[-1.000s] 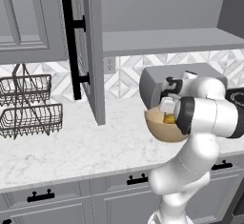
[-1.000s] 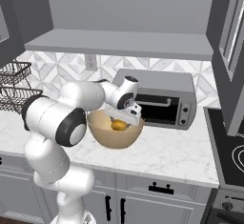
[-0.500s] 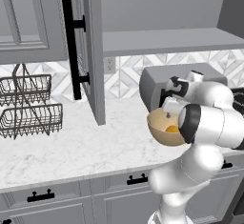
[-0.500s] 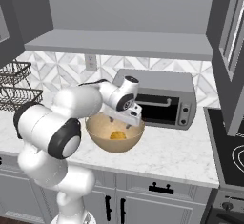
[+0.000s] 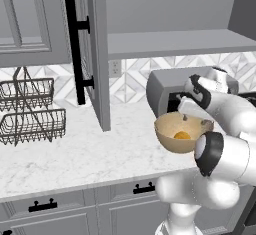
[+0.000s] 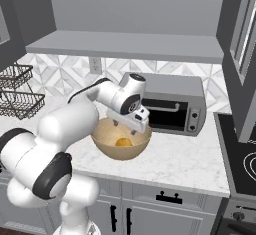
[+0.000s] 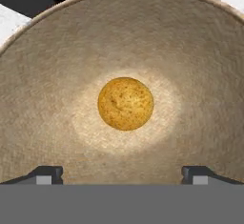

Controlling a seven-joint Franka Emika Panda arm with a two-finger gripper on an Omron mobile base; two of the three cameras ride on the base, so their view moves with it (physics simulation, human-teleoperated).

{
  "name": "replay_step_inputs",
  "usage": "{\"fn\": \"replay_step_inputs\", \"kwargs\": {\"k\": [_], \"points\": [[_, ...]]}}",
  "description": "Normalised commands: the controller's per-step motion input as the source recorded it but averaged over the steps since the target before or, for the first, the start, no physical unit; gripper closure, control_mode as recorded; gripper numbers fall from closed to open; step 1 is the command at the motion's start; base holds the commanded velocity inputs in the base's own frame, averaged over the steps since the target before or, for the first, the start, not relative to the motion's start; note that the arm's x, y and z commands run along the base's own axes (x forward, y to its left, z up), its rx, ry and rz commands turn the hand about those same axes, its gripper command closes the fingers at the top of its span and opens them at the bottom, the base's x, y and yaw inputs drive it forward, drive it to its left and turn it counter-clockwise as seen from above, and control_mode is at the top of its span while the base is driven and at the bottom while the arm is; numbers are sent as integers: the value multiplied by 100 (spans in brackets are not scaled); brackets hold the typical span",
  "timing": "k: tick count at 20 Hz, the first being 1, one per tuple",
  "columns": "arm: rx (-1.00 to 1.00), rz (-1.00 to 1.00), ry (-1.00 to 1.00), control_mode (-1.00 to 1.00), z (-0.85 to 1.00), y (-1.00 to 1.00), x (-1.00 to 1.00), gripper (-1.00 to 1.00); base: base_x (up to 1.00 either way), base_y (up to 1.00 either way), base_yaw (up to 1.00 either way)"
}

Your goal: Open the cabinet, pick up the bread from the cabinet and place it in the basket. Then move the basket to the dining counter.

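Note:
The tan round basket (image 5: 170, 142) (image 6: 107, 151) stands on the marble counter in front of the toaster oven. The bread (image 5: 182, 135) (image 6: 123, 142) (image 7: 126, 103), a small orange-yellow lump, lies loose at the bottom of the basket (image 7: 52, 75). My gripper (image 7: 122, 173) (image 5: 186, 113) (image 6: 129, 125) hangs just above the basket's open mouth and points down into it. It is open, its fingertips wide apart and clear of the bread. The cabinet door (image 5: 97, 54) stands swung open at the left. The dining counter is out of view.
A grey toaster oven (image 6: 172, 99) sits right behind the basket. A black two-tier wire rack (image 5: 30, 116) stands at the left of the counter. The open door's black bar handle (image 5: 75, 54) juts over the counter. A stove top (image 6: 245, 164) lies to the right.
The arm's elbow has swung down and toward the front. The jaws have spread slightly wider above the basket. The bread has stayed at the basket's bottom.

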Motion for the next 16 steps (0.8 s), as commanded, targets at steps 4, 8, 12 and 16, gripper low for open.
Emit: {"fn": "replay_step_inputs", "kwargs": {"k": [4,8,12,16], "points": [[3,-54,10,-100,11,-31,-74,-100,0,0,0],[9,-52,10,-100,0,-56,-62,-100,0,0,0],[5,-37,1,-100,-8,-54,-25,-100,0,0,0],[0,-7,0,-100,-13,-18,13,-100,0,0,0]]}}
